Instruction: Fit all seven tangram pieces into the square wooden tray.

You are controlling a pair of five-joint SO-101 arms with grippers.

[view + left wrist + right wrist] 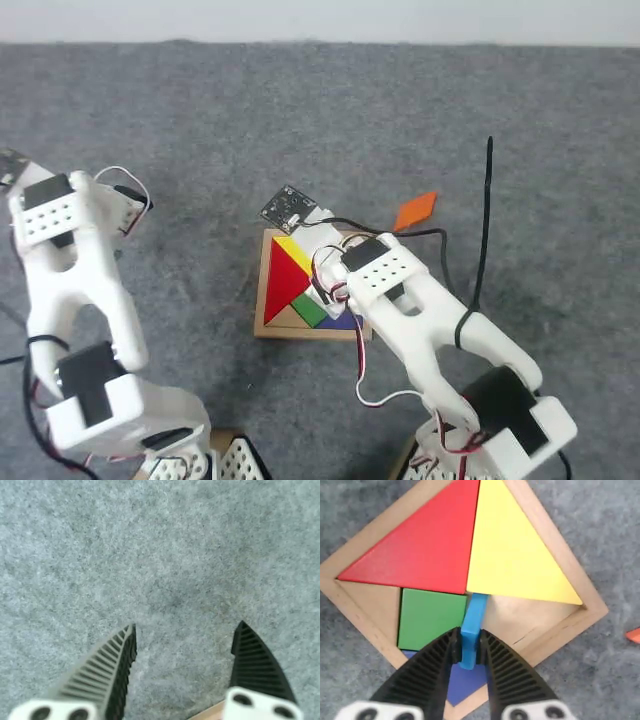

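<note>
right wrist view: the right pincer (pixel 469 631) clamps a blue piece (pixel 475 610) (standing on edge) above the tray (pixel 556 545); left wrist view: the left pincer (pixel 186 627) gapes over the mat (pixel 160 555).

Grey felt mat (pixel 200 130) below pale back wall (pixel 320 20)

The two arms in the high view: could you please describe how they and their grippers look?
The left arm and right arm are white plastic shells with black motors and red, white and black wires. The left gripper and right gripper have black, ribbed, pointed fingers on white bases.
</note>
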